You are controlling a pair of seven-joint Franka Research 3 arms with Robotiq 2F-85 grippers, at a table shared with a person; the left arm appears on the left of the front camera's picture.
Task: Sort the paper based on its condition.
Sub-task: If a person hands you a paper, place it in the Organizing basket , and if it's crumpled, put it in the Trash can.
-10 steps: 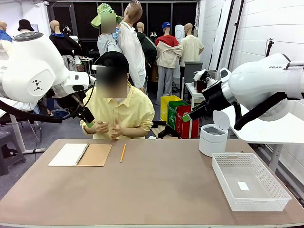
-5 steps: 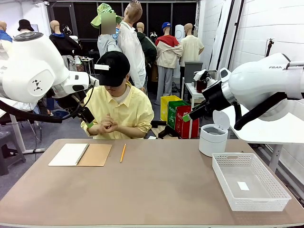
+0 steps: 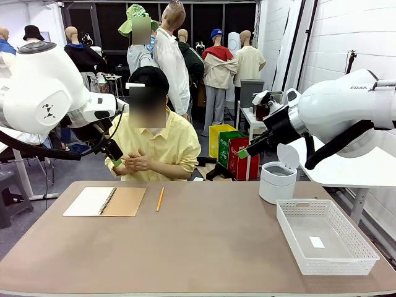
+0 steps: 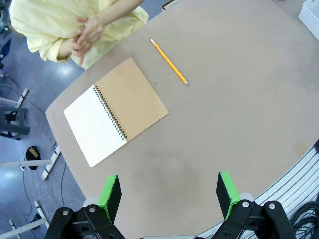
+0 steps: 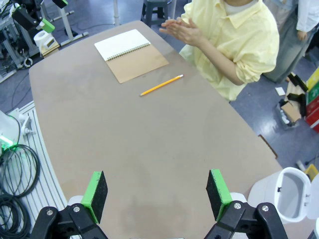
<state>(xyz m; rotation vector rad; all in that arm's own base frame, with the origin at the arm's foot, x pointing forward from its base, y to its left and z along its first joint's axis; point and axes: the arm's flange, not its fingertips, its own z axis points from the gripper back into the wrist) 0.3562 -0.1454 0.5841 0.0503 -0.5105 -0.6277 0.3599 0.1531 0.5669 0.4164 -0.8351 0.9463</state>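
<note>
The paper is in the white basket. A spiral notebook [image 3: 105,201] [image 4: 117,110] [image 5: 132,55] lies open at the table's far left, a white page beside its brown cover. My left gripper [image 3: 113,154] [image 4: 168,195] hangs open and empty high above that corner. High over the table's right side, my right gripper [image 3: 249,150] [image 5: 156,194] is also open with nothing in it. The person across the table holds both hands [image 3: 135,162] [image 5: 182,31] together in front of the chest.
A yellow pencil [image 3: 160,199] [image 4: 169,62] [image 5: 161,85] lies right of the notebook. A white mesh basket [image 3: 288,235] at the near right holds the tiny white paper [image 3: 316,242]. A small white bin [image 3: 276,181] [image 5: 291,191] with its lid up stands behind it.
The person's hands have shifted slightly against each other in front of the chest. Both arms and everything on the table have stayed still.
</note>
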